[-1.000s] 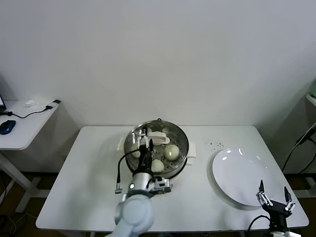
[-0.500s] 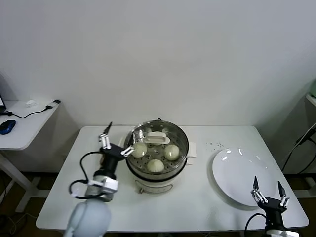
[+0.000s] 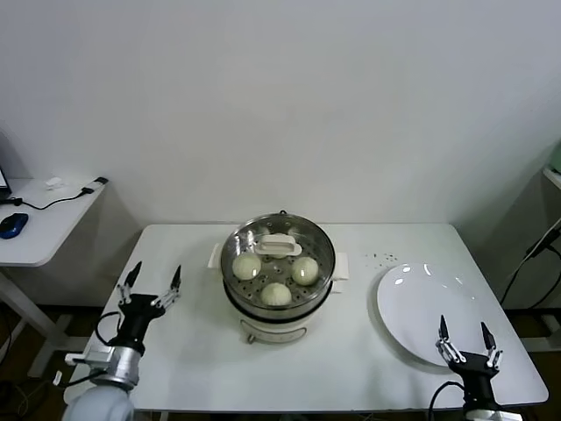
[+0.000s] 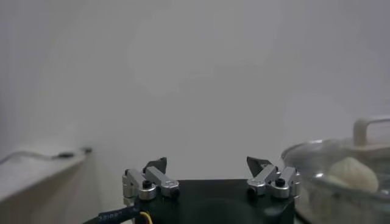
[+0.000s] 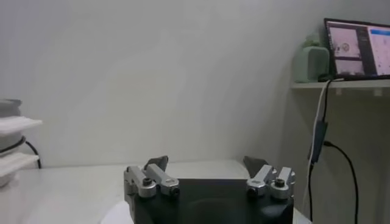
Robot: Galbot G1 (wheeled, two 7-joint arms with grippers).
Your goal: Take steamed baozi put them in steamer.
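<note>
Baozi sit in the steamer, both grippers empty and spread wide.

Steamed baozi [image 3: 276, 293], pleated, round and cream-white, rest on the perforated tray of the steamer [image 3: 322, 272]; three show plainly around a white handle piece [image 3: 277, 245], and a fourth, if there, cannot be made out behind it. The steamer is shiny steel with a white base and side handles, standing mid-table toward the back edge of the white table [image 3: 368, 360]. A flat white plate [image 3: 429, 314] lies bare near the right edge. The left gripper [image 3: 151, 284] hovers at the left edge, fingers apart, holding nothing; the right gripper [image 3: 464, 342] is at the front right corner, likewise open-jawed. A plain white wall stands behind, with a side desk [image 3: 39, 230] carrying a blue mouse [image 3: 12, 224] and cables.
</note>
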